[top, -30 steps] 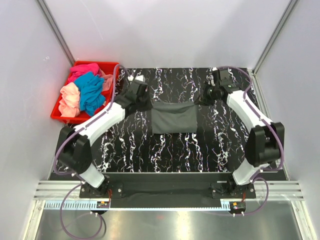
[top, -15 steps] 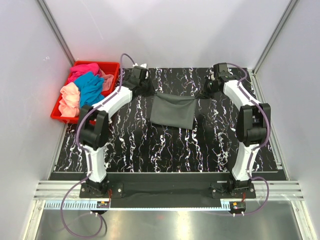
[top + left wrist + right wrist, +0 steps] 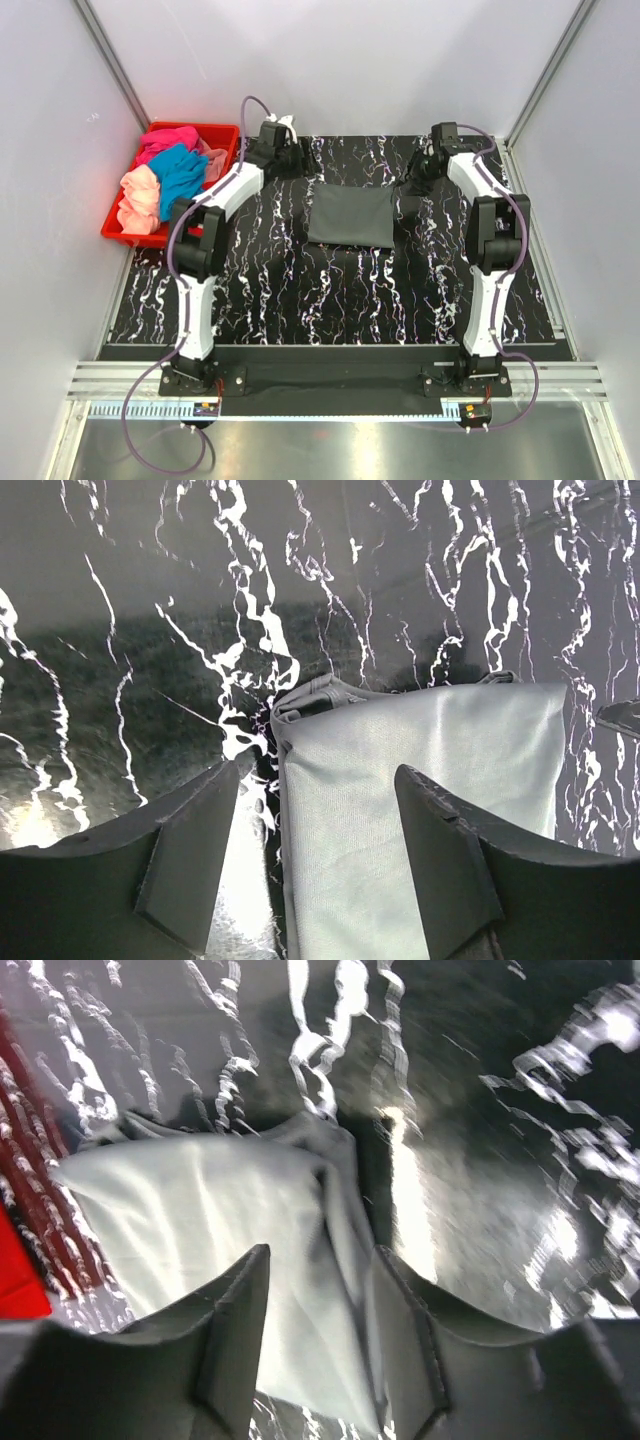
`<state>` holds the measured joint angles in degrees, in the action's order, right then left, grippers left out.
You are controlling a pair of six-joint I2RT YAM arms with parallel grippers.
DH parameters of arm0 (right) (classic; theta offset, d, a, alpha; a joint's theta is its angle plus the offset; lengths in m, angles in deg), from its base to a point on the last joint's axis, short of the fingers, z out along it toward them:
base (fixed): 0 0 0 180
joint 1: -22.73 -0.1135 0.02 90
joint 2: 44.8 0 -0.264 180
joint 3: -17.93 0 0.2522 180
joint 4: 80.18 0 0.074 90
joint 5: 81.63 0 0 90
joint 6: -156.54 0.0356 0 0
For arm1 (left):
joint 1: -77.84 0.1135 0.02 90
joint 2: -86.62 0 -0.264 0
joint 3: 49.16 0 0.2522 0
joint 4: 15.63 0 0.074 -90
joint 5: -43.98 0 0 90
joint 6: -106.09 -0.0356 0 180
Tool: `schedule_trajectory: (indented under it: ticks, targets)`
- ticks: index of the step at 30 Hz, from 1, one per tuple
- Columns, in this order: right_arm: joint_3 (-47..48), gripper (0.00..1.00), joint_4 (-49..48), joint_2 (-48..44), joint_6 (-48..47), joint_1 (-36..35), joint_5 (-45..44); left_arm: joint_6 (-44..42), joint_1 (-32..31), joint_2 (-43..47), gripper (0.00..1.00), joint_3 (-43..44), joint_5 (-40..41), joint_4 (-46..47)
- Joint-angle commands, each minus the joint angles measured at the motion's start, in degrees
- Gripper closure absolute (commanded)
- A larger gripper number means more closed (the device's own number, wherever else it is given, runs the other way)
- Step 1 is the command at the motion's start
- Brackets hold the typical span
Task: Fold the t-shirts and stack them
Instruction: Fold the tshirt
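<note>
1. The left gripper (image 3: 315, 778) is seen with its fingers (image 3: 190, 850) spread wide, and nothing is pinched between them.
2. The dark grey t-shirt (image 3: 430, 745) is laid folded and flat on the marbled table (image 3: 120, 680). One corner of it is found in the gap between those fingers, and the rest runs off past the right-hand one.
3. The right gripper (image 3: 320, 1255) is parted too, fingers (image 3: 405, 1340) apart. A rumpled edge of the same shirt is seen in the gap below them. That view's pretty blurred, so contact can't be told.
4. The other t-shirts (image 3: 178, 175) (pink, teal, peach) are heaped in the red crate (image 3: 112, 228), well off to the outer side of the left fingers.
</note>
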<state>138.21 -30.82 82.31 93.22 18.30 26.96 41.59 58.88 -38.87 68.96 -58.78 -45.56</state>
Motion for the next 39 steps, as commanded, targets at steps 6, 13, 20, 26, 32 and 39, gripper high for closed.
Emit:
schedule_trajectory:
  ticks: [6, 13, 20, 26, 32, 39]
  targets:
    - [-6.76, 0.63, -1.31, -11.89, -2.50, 0.30, 2.31, -3.17, -2.83, 13.87, 0.30, -11.62, -4.73, 8.51]
    - [-5.36, 0.77, -5.44, -3.73, -4.09, 0.21, 24.02, -3.52, -3.45, 6.07, 0.31, -10.41, -11.06, 13.88]
    - [-1.85, 0.69, -5.89, 5.24, -5.41, 1.69, 24.40, -4.23, -2.66, -4.83, 0.31, -2.94, -10.36, 14.06]
    - [0.88, 0.60, -6.23, 7.72, -5.41, 3.72, 19.29, -3.35, -0.29, -11.61, 0.30, 8.83, -10.36, 11.60]
    - [0.19, 0.49, -6.15, 1.31, -2.69, 4.07, 19.21, -1.42, 1.47, -11.11, 0.29, 11.25, -12.29, 8.69]
    - [-7.19, 0.44, -1.67, -9.50, -2.86, 2.58, 10.52, -3.96, 1.65, 10.16, 0.26, -5.72, -9.40, 9.93]
